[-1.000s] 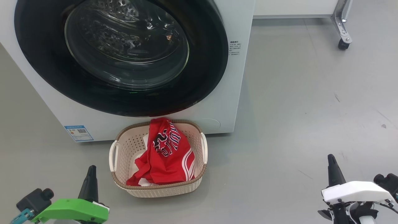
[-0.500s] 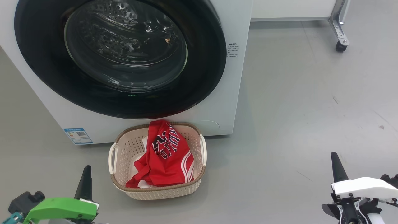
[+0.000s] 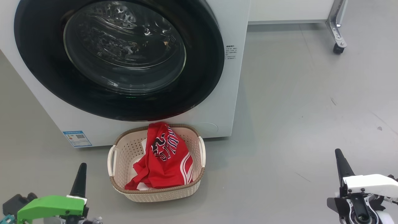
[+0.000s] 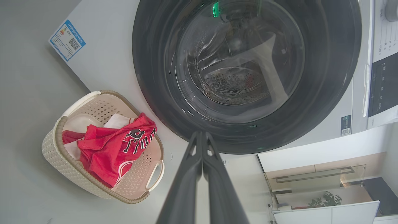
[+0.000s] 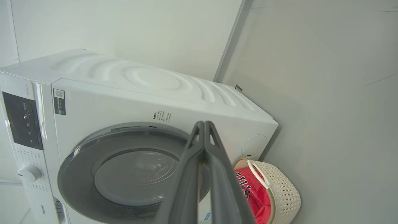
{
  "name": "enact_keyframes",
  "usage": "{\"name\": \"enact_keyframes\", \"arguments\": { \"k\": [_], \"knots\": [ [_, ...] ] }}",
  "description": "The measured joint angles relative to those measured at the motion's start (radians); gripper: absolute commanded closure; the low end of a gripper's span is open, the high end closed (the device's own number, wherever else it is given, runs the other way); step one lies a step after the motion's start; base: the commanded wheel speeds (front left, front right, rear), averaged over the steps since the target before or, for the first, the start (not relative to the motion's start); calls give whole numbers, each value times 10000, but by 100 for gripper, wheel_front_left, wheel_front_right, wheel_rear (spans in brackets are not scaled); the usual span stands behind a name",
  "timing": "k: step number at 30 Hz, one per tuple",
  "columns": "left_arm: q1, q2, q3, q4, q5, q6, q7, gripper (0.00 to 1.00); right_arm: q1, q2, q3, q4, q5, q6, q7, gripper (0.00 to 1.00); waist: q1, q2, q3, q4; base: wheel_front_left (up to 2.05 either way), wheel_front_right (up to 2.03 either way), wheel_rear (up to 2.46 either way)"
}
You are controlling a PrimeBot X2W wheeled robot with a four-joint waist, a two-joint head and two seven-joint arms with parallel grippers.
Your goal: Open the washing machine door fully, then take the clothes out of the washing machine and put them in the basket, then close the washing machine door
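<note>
One basket [image 3: 155, 195] near left end effector [image 3: 82, 168]

Left fingers [image 3: 80, 180] and right fingers [image 3: 341, 163] both pressed together.

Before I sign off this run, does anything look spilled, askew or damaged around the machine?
Nothing serious. The washing machine door sits shut, the basket stands upright, and the clothes lie inside, one red fold humped against its far rim.
</note>
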Motion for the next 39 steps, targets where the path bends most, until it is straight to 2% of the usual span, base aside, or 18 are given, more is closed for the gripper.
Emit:
{"name": "enact_keyframes", "arguments": {
  "k": [16,39],
  "knots": [
    [-189,8,451,293,-2153,-307,453,100,-351,-75,-357,280,2096,268,426,100,0,0,-125,-69,0,0,0],
    [-234,8,504,401,-2217,-311,458,100,-398,-100,-391,422,2174,328,451,100,0,0,-132,-71,0,0,0]
  ]
}}
